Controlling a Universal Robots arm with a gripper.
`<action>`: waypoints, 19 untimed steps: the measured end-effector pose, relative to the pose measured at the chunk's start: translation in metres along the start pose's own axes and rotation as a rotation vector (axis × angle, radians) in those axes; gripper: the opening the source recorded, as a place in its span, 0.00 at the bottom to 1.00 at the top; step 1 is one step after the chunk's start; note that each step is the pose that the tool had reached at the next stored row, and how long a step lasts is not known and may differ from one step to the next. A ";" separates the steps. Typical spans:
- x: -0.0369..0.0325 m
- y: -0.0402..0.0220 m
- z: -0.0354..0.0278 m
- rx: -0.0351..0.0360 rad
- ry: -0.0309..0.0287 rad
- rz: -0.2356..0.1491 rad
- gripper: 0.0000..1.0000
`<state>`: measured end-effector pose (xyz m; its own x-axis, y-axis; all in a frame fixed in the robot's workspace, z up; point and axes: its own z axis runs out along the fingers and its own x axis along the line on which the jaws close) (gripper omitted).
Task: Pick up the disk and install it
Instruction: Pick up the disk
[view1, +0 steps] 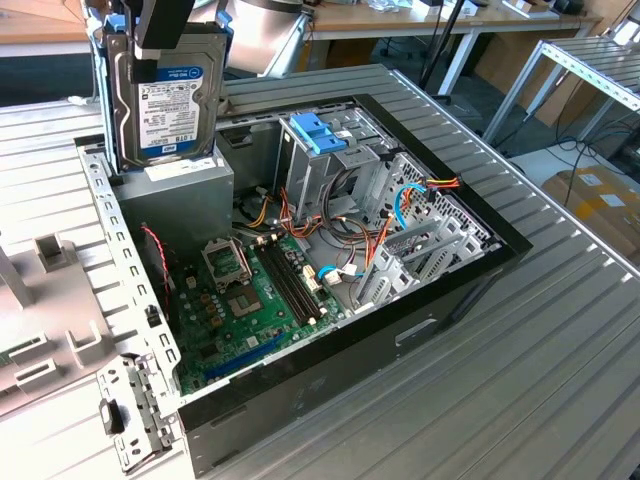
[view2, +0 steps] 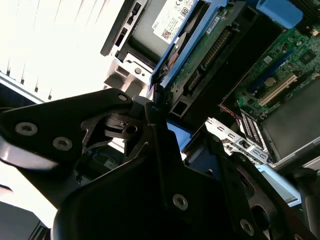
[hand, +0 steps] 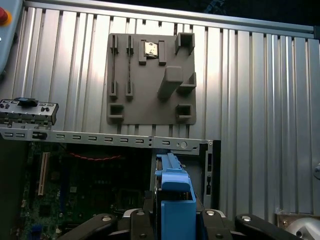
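The disk (view1: 170, 100), silver with a white-and-blue label and blue side rails, hangs upright at the exterior view's upper left. My gripper (view1: 160, 50) is shut on its top edge. The disk's lower edge is just over the grey power supply (view1: 180, 195) at the back corner of the open computer case (view1: 455, 290). In the first wrist view the disk's blue rail (hand: 175, 197) sits clamped in my gripper (hand: 175, 222). The second wrist view shows the disk's underside and circuit board (view2: 200, 55) edge-on beyond the black gripper linkage.
Inside the case lie a green motherboard (view1: 250, 300), bundled cables (view1: 350, 235) and a drive cage with a blue plastic bracket (view1: 318, 130). A grey fixture plate (hand: 150, 80) rests on the ribbed metal table (view1: 520, 400) beside the case. Boxes and benches stand beyond.
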<state>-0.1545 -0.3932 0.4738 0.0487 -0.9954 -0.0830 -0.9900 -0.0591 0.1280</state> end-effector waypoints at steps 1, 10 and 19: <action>0.0000 -0.0007 0.0000 0.0000 0.0000 0.000 0.37; 0.0004 -0.0052 0.0000 0.0001 0.0000 0.000 0.37; 0.0007 -0.0106 0.0000 0.0000 0.0000 0.000 0.37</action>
<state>-0.1439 -0.3932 0.4723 0.0486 -0.9954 -0.0830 -0.9900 -0.0590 0.1280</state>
